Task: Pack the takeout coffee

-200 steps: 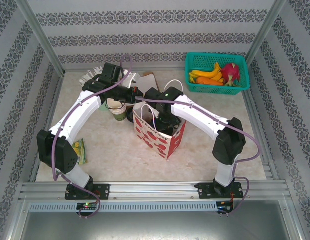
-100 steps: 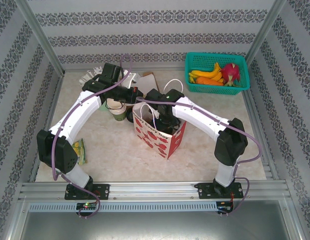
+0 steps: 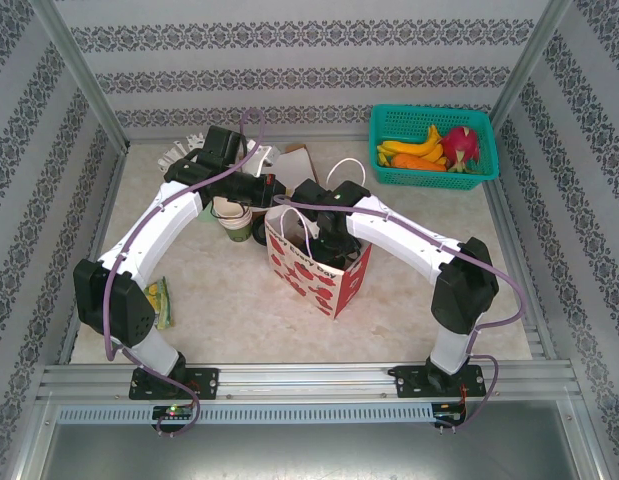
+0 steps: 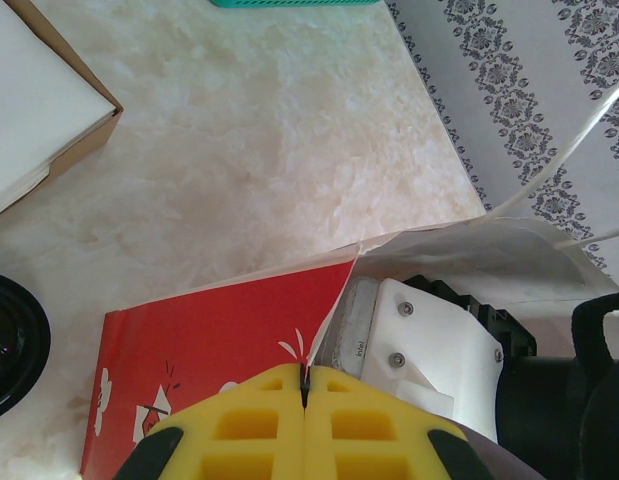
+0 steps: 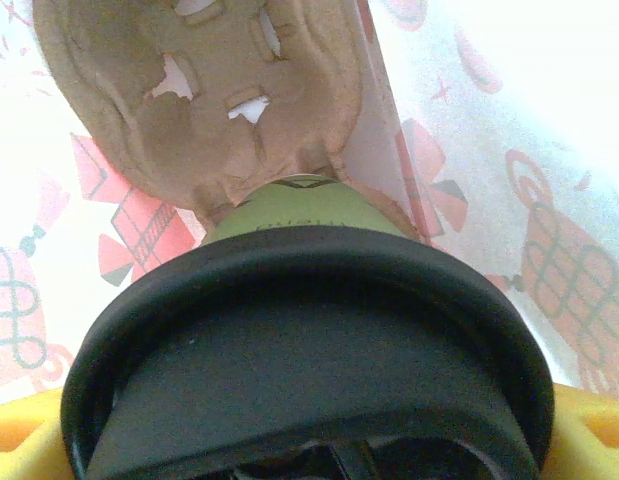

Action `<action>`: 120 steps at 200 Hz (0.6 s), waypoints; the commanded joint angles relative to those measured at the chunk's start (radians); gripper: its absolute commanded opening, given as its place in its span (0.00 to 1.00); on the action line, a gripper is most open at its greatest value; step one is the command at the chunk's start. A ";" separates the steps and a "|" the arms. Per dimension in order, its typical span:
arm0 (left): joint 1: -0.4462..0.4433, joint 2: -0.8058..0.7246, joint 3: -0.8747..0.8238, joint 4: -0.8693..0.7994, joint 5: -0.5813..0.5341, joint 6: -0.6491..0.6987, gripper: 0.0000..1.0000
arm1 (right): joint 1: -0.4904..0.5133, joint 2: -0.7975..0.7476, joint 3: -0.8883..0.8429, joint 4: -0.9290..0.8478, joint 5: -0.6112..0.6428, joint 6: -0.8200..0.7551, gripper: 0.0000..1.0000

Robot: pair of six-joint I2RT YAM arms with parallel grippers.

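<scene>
The takeout coffee (image 5: 309,340), a green cup with a black lid, sits between the yellow fingers of my right gripper (image 5: 309,435), which is shut on it. It hangs inside the red-and-white paper bag (image 3: 314,275), just above a brown cardboard cup carrier (image 5: 209,90) at the bag's bottom. In the top view my right gripper (image 3: 329,243) reaches down into the bag's mouth. My left gripper (image 4: 305,385) is shut on the bag's rim (image 4: 329,290) at the back left corner and holds it open; from above, the left gripper (image 3: 272,192) sits beside the bag.
A teal basket (image 3: 432,147) of fruit stands at the back right. Stacked green cups (image 3: 234,215) stand just left of the bag, behind them a cardboard box (image 3: 294,160). A green packet (image 3: 157,300) lies by the left arm's base.
My right arm's wrist has edged slightly down over the bag and its elbow has shifted a little right. The left arm and the bag have stayed still.
</scene>
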 commanded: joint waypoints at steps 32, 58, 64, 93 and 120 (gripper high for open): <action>0.005 0.013 0.008 -0.003 0.018 0.019 0.00 | -0.012 0.028 -0.043 0.001 0.003 0.012 0.62; 0.005 0.014 0.007 0.000 0.021 0.016 0.00 | -0.013 0.036 -0.044 -0.005 -0.001 0.015 0.62; 0.005 0.014 0.008 -0.003 0.020 0.016 0.00 | -0.012 0.035 -0.044 -0.006 -0.002 0.015 0.62; 0.005 0.011 0.009 -0.002 0.016 0.017 0.00 | -0.012 0.039 -0.046 -0.008 -0.003 0.014 0.63; 0.005 0.011 0.009 -0.002 0.015 0.016 0.00 | -0.012 0.040 -0.047 -0.008 -0.002 0.012 0.63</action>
